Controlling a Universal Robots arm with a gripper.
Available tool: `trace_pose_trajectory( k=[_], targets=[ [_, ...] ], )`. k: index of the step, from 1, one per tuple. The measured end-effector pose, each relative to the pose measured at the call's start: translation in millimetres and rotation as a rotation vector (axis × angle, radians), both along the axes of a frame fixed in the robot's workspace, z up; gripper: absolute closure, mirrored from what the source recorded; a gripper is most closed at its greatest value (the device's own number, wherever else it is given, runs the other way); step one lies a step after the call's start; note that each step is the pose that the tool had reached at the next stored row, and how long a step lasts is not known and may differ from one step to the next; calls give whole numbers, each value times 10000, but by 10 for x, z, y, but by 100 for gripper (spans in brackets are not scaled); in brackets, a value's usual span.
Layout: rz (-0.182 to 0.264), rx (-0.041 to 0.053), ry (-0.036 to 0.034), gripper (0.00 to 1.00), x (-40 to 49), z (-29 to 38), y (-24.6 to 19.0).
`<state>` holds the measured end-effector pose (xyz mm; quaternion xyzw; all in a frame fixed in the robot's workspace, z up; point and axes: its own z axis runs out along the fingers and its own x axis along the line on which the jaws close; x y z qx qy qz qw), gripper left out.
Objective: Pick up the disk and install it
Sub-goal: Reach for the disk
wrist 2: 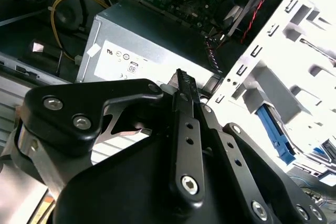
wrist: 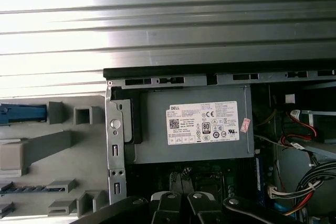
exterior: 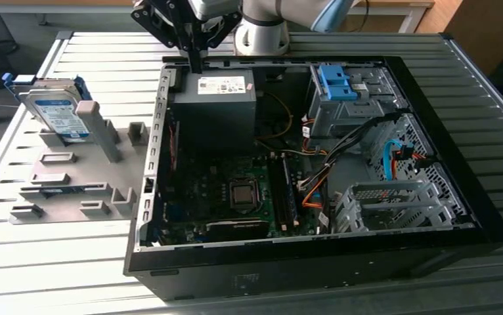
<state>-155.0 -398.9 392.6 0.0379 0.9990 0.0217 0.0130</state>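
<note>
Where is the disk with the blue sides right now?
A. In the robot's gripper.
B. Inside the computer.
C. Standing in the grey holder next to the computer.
C: the disk stands on edge in the grey holder outside the computer case; the gripper is over the case.

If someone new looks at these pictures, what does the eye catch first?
First comes the open black computer case, lying on its side in the middle of the exterior view, full of boards and cables. Next comes the shut gripper, which hangs just above the grey power supply at the top of that view. The disk stands upright in a grey fixture at the exterior view's left, untouched.
</note>
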Motion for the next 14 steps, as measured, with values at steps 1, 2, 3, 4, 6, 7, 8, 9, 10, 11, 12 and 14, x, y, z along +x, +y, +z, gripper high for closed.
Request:
trace_pose_trajectory(
  k=[1, 2, 3, 4, 6, 7, 8, 9, 10, 11, 12, 14],
  targets=[
    [0, 1, 0, 89, -5, -1, 0],
    [0, 1, -1, 89, -10, -1, 0],
    [0, 1, -1, 89, -15, -1, 0],
    [0, 0, 0, 89, -20, -2, 0],
    [0, 1, -1, 89, -31, -2, 0],
    [0, 1, -1, 89, -36, -3, 0],
    [0, 0, -1, 89, -41, -3, 0],
    [1, 0, 0, 89, -47, -3, 0],
    [0, 1, -1, 89, -52, -4, 0],
    [0, 1, -1, 89, -58, -4, 0],
    [0, 0, 0, 89, -63, -5, 0],
    [0, 0, -1, 89, -74, -6, 0]
  ],
)
